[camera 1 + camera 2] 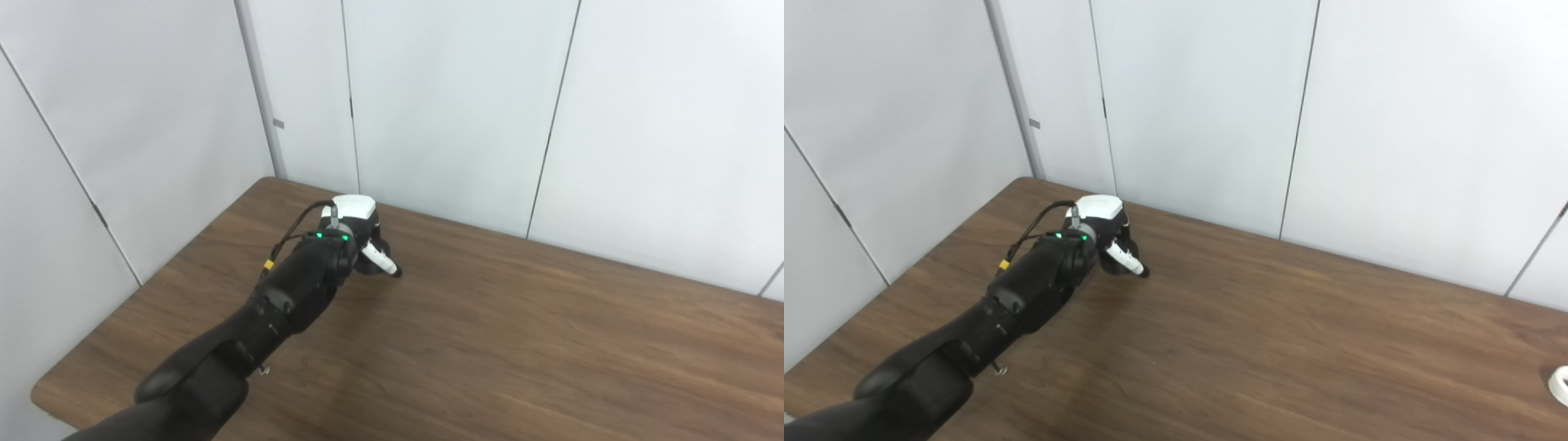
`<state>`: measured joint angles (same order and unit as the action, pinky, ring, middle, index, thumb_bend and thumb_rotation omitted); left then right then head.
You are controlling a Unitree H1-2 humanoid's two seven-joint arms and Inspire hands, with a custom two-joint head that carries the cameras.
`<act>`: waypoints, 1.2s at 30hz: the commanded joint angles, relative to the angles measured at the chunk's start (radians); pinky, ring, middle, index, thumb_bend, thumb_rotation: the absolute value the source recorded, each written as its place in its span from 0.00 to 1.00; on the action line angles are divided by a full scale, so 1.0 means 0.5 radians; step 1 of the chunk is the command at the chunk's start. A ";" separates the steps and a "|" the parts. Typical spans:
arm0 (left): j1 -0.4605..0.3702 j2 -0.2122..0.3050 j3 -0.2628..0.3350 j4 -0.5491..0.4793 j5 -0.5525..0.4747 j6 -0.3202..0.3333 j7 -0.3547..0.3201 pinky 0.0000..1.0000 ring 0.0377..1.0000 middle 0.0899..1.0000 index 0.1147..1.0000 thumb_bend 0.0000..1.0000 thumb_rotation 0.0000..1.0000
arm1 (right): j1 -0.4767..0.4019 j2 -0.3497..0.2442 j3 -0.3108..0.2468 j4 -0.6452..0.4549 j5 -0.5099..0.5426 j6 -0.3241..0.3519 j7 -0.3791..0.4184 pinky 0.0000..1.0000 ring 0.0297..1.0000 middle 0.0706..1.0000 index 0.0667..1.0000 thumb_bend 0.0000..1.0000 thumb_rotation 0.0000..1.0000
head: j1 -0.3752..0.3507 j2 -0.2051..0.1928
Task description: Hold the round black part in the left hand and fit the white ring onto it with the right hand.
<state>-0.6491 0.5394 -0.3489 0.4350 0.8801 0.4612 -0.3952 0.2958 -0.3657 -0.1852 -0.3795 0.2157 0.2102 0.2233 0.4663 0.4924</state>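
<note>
Well, only one arm is out over the brown wood-grain table (520,343). The black left arm (288,300) comes in from the lower left corner of the frame and stretches toward the table's far left corner, up near the pale grey panelled wall (453,104). Green lights glow on its wrist, and a thin black cable with a yellow tag loops along its upper side.

At the end of it, left of centre in the frame, the left hand (361,236) with its white back plate is turned down toward the tabletop. One white-and-black finger (383,263) sticks out to the right, its tip at or just above the wood. Something dark and rounded sits under the palm, which may be the round black part (367,264), but it blends with the hand's own black shell, so I cannot tell whether the fingers are clamped on it, merely resting beside it, or closed at all.

Far off at the lower right edge of the right eye view, a small white ring (1559,383) lies flat on the table, cut off by the frame's border and well apart from the hand. The right hand is out of sight in both views.
</note>
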 commanded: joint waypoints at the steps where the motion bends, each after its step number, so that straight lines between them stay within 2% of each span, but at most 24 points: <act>1: 0.036 -0.003 -0.009 0.004 -0.003 0.016 -0.090 1.00 1.00 1.00 0.89 1.00 0.28 | 0.016 -0.029 -0.020 -0.010 0.004 0.028 -0.004 1.00 1.00 1.00 1.00 0.89 0.53 | -0.002 0.001; 6: 0.038 0.001 -0.008 -0.001 -0.004 0.016 -0.086 1.00 1.00 1.00 0.90 1.00 0.31 | 0.012 -0.032 -0.018 -0.011 0.007 0.026 0.000 1.00 1.00 1.00 1.00 0.89 0.54 | -0.001 0.001; 22: 0.049 0.011 0.028 -0.050 -0.039 0.012 -0.031 1.00 1.00 1.00 0.92 1.00 0.31 | -0.001 -0.035 -0.016 0.011 0.014 0.032 0.001 1.00 1.00 1.00 1.00 0.91 0.54 | 0.003 -0.018; 36: 0.033 0.030 0.025 -0.084 -0.058 0.013 -0.053 1.00 1.00 1.00 0.95 1.00 0.30 | -0.016 -0.042 -0.014 0.015 0.021 0.053 0.005 1.00 1.00 1.00 1.00 0.90 0.54 | 0.010 -0.034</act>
<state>-0.6276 0.5409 -0.3306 0.4000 0.8582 0.4609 -0.3932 0.2907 -0.3665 -0.1865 -0.3768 0.2286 0.2208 0.2256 0.4709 0.4771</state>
